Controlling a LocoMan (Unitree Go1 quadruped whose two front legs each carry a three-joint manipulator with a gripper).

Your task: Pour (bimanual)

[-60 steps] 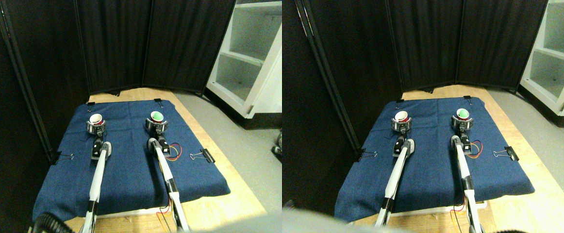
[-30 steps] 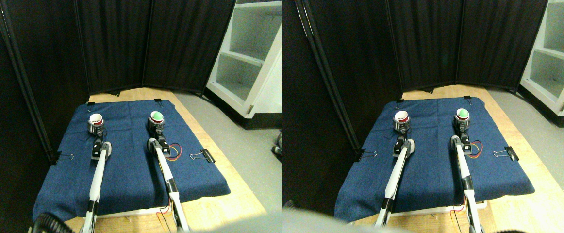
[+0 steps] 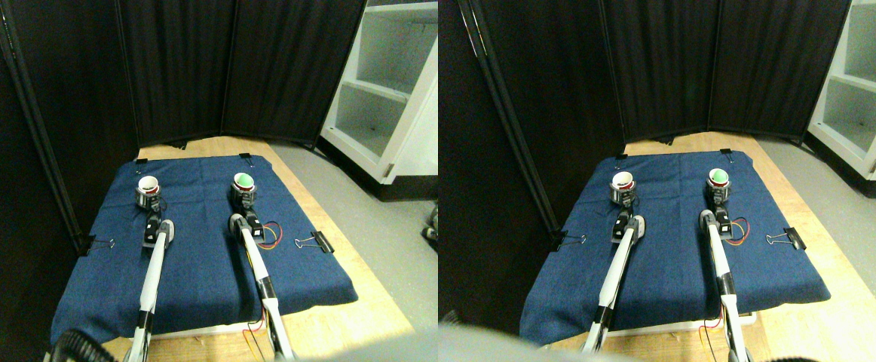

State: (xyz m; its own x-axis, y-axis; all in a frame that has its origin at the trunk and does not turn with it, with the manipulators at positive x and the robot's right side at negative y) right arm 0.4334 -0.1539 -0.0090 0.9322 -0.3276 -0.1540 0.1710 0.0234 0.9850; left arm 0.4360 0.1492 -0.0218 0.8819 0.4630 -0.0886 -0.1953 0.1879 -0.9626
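Black folding screens back a blue denim cloth [image 3: 204, 264] where the left gripper [image 3: 148, 199] clamps a red white-lined cup [image 3: 148, 185] and the right gripper [image 3: 243, 196] clamps a green-lined cup [image 3: 243, 181], both upright.

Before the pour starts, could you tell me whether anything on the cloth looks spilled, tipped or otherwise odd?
Nothing stands out. The red cup and the green cup both stand upright on the blue cloth, one at each end effector, with no spill visible. The cloth lies flat, held by binder clips at its edges.

Black curtains [image 3: 242, 68], white shelving [image 3: 389, 83]
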